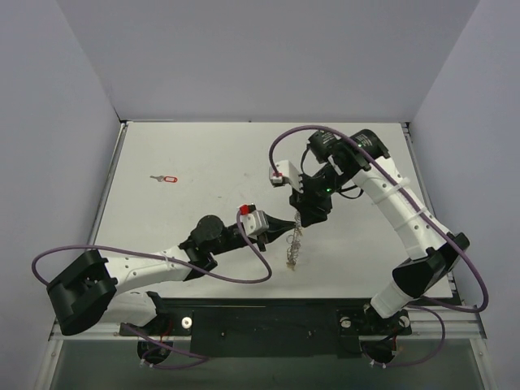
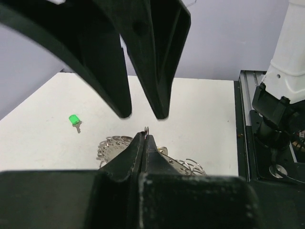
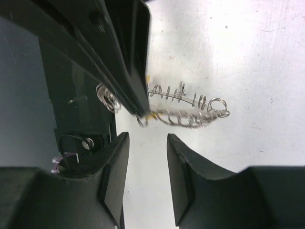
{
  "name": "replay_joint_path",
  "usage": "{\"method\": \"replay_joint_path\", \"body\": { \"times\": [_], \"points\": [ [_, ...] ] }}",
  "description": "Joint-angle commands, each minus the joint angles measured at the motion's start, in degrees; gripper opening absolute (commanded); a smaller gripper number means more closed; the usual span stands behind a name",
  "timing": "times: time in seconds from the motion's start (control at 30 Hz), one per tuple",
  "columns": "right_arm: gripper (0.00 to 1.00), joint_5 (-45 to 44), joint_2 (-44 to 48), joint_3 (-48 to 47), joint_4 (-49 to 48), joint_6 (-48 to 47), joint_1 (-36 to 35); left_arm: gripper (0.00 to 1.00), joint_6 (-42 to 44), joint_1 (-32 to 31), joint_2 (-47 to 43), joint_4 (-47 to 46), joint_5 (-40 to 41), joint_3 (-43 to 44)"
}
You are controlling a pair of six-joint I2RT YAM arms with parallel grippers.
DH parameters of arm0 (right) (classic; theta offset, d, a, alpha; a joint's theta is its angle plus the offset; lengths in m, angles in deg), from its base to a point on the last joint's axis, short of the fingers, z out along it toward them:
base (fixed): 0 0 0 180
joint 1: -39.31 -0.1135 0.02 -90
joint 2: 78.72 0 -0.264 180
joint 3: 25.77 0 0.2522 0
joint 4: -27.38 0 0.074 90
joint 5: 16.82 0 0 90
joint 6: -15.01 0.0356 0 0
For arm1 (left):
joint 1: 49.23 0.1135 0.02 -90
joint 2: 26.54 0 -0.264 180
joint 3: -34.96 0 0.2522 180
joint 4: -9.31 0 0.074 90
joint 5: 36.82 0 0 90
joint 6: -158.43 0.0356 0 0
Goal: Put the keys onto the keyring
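The keyring [image 1: 294,249], a lacy silver wire hoop, hangs edge-on over the middle of the table. My left gripper [image 1: 290,229] is shut on its upper rim. In the left wrist view the gripper [image 2: 145,137] has its fingers pressed together, a bit of wire pokes out at the tips, and the keyring [image 2: 114,144] spreads behind them. My right gripper [image 3: 147,137] stands open and empty just beside the keyring [image 3: 188,114], and right above my left gripper's fingers. A green-headed key [image 2: 74,119] lies on the table. A red-headed key [image 1: 168,178] lies at the far left.
The right arm [image 1: 406,215] arches over the right half of the table. Its base [image 2: 279,109] is at the table's front edge, towards the right, and a metal rail [image 2: 245,124] is at the table's right edge. Purple cables [image 1: 244,272] loop near both arms.
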Motion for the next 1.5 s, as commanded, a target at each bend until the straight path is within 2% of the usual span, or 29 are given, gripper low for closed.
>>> {"method": "replay_joint_path", "body": {
  "times": [0.0,0.13,0.27,0.4,0.67,1.0,1.2,1.37,1.47],
  "points": [
    [0.35,11.4,5.1,1.2,2.8,-0.8,6.5,0.00,-8.2,0.0,-4.1,-13.3,4.4,-2.5],
    [0.36,18.7,8.4,6.7,-0.7,-1.2,10.0,0.00,-14.5,-0.1,-4.3,-25.7,7.7,-6.2],
    [0.36,24.6,9.6,10.2,-4.5,0.7,12.2,0.00,-19.1,-0.1,-4.2,-32.1,10.3,-6.8],
    [0.36,29.9,9.5,10.8,-4.6,0.5,12.8,0.00,-23.5,-0.1,-4.3,-34.8,13.4,-6.3],
    [0.36,29.1,9.5,9.9,-5.9,2.4,12.9,0.00,-31.1,0.0,-5.3,-33.8,20.6,-5.7],
    [0.38,25.1,10.4,13.6,-11.3,7.4,12.3,0.00,-33.1,0.7,-5.0,-31.0,19.4,-5.2],
    [0.38,23.7,11.0,15.1,-13.9,9.1,11.8,0.00,-35.9,2.8,-4.3,-30.8,15.7,-5.5],
    [0.39,23.2,11.7,15.5,-14.0,9.5,13.0,0.00,-36.0,4.8,-5.4,-25.8,15.7,-6.0],
    [0.42,23.2,12.7,16.4,-13.9,9.1,14.1,0.00,-35.1,5.5,-6.5,-18.9,16.9,-5.7]
  ]
}}
